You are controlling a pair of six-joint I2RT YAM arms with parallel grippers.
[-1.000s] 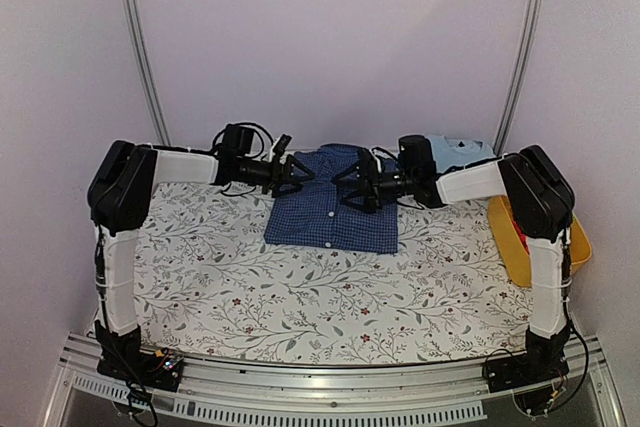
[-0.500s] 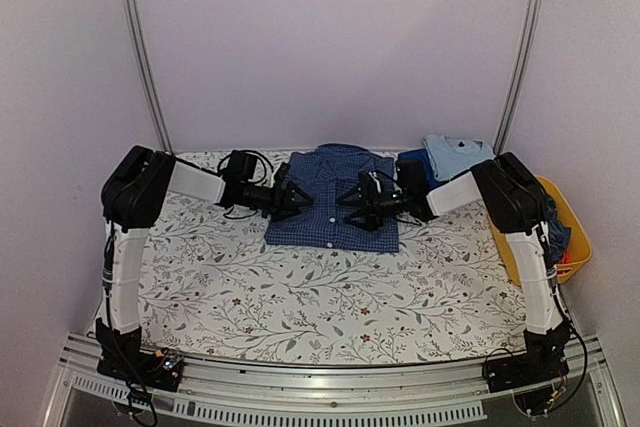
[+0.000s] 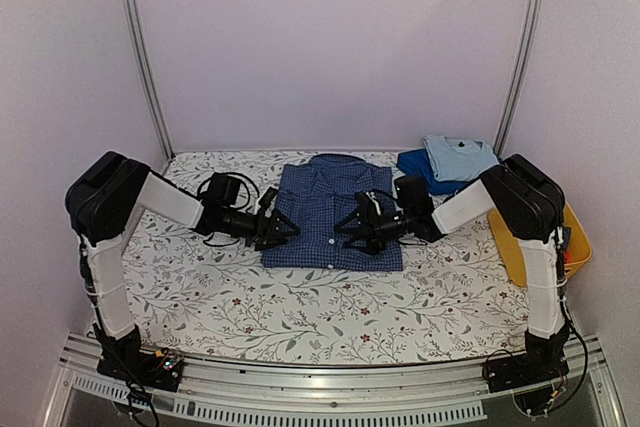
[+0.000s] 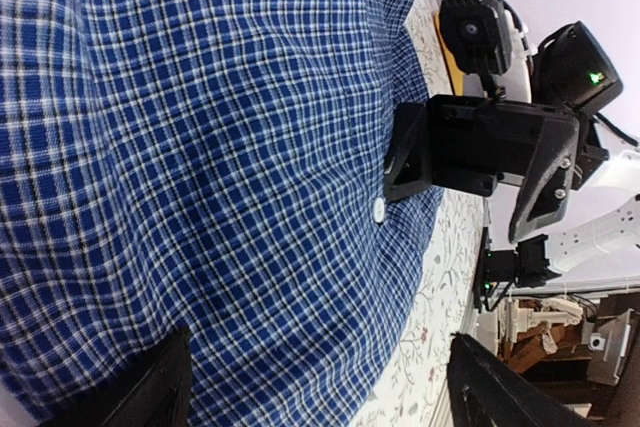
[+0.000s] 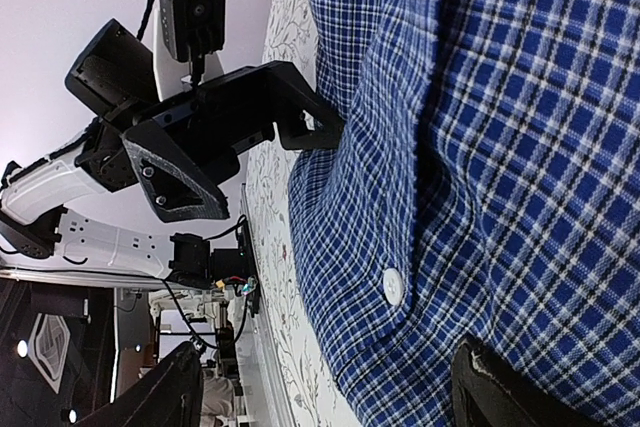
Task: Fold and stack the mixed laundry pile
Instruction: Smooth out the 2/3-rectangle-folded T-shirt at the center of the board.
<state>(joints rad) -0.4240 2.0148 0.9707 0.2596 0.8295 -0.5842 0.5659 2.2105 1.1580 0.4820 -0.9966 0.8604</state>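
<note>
Blue check shirt point(image 3: 335, 212), folded, lies flat at the centre of the worktop point(image 3: 300, 307). Left fingers point(image 5: 300, 115) at its left edge and right fingers point(image 4: 408, 157) over its near right part stand apart, holding nothing. Light-blue garment point(image 3: 458, 157) lies folded at far right.

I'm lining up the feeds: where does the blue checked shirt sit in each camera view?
Top view: the shirt lies flat in the middle of the picture, toward the back wall.
Left wrist: it fills the left and middle.
Right wrist: it fills the right side.
Shared landmark: the flowered tablecloth running along the shirt's edge.
</note>
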